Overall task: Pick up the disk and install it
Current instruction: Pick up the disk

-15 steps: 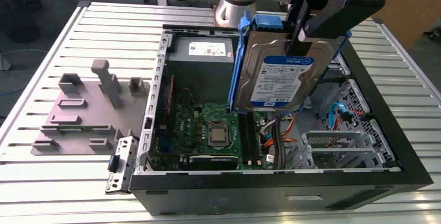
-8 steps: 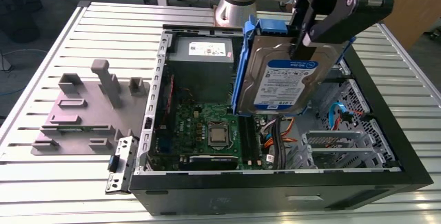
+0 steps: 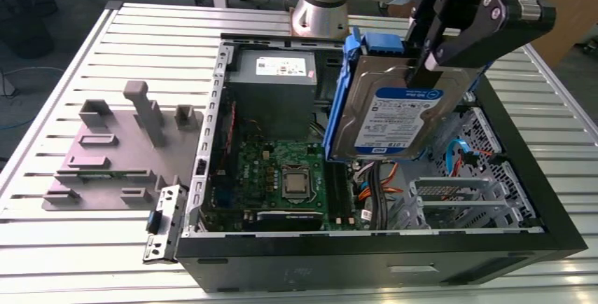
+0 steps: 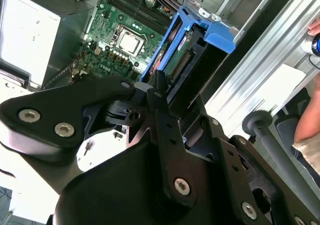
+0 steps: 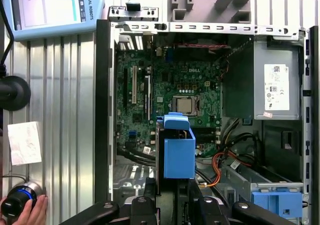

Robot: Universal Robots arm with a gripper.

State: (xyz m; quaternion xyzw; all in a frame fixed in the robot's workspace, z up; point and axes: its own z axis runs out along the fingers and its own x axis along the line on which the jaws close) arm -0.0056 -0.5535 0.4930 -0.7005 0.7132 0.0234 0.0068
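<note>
Clamping one disk [image 3: 393,125], apparently: one hand [image 3: 428,73]

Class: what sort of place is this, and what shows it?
Probably a robotics lab bench: an open computer case on a slatted metal table, with the gripper holding the disk above it.

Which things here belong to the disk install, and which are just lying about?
In the job: black robot hand, shut on the silver-grey rectangular disk with blue plastic rails; open black metal computer case beneath it.
Lying about: grey fixture plate with upright posts on the slatted metal table; white paper slip beside the case.
</note>
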